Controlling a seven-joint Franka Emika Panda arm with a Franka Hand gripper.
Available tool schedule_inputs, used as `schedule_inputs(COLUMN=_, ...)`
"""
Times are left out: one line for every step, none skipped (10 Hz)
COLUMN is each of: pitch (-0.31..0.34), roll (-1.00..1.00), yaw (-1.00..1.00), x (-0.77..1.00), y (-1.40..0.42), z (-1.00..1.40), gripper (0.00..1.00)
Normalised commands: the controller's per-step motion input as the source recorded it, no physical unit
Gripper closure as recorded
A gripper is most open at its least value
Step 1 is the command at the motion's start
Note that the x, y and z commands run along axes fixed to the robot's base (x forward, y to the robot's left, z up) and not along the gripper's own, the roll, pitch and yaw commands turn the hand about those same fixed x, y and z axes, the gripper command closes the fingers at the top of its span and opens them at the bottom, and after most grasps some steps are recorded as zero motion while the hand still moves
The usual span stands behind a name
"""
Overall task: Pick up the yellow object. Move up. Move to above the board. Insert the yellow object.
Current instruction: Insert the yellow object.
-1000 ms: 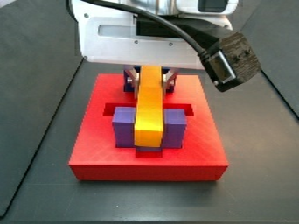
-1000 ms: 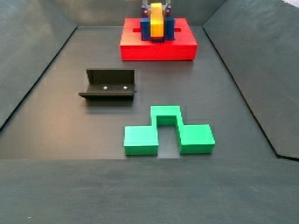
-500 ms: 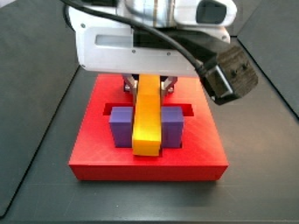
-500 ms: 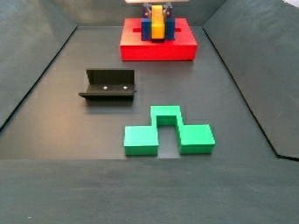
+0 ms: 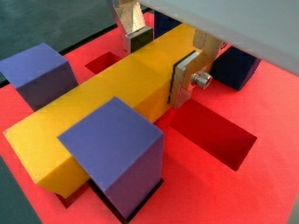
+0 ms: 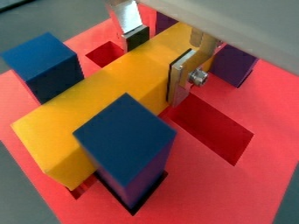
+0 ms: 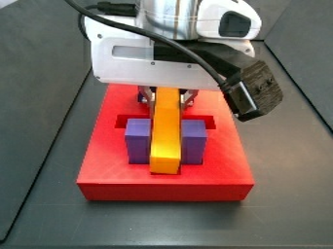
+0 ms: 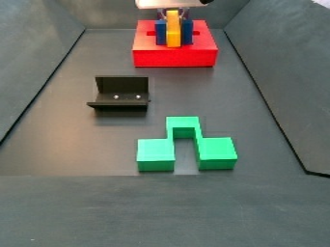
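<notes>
The yellow object (image 5: pixel 111 98) is a long bar lying in the red board (image 5: pixel 239 188), between the purple posts (image 5: pixel 114 149). It shows the same way in the other wrist view (image 6: pixel 111 109) and in both side views (image 7: pixel 166 126) (image 8: pixel 172 31). My gripper (image 5: pixel 160 66) straddles the bar's far end, just above the board (image 7: pixel 117 180). Its fingers (image 5: pixel 184 77) stand on either side of the bar, with dark pads showing. The jaws look clamped, not open. At the far end of the floor, the gripper (image 8: pixel 172 8) is at the frame's top edge.
A green notched block (image 8: pixel 184 143) lies on the dark floor nearer the camera. The fixture (image 8: pixel 119 94) stands to its left. The floor is walled by dark sloping sides. Open rectangular recesses (image 5: pixel 216 136) show in the board beside the bar.
The gripper body has come down over the last second. The yellow bar has stayed low between the posts and settled slightly further down.
</notes>
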Motion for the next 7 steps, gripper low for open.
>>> schedule_inputs(pitch=0.000, roll=0.14, yaw=0.01, x=0.00, y=0.00, z=-0.30, gripper=1.00)
schedule_inputs(pitch=0.000, roll=0.22, yaw=0.24, x=0.00, y=0.00, z=-0.36, gripper=1.00)
schedule_inputs(pitch=0.000, roll=0.09, yaw=0.13, x=0.00, y=0.00, z=-0.26, gripper=1.00)
schedule_inputs(pitch=0.000, roll=0.06, yaw=0.10, x=0.00, y=0.00, z=-0.24, gripper=1.00)
schedule_inputs(pitch=0.000, roll=0.00, yaw=0.00, x=0.00, y=-0.01, z=-0.09, gripper=1.00)
schedule_inputs(pitch=0.000, roll=0.00, yaw=0.00, x=0.00, y=0.00, z=0.00, gripper=1.00)
schedule_inputs(pitch=0.000, roll=0.00, yaw=0.00, x=0.00, y=0.00, z=0.00, gripper=1.00)
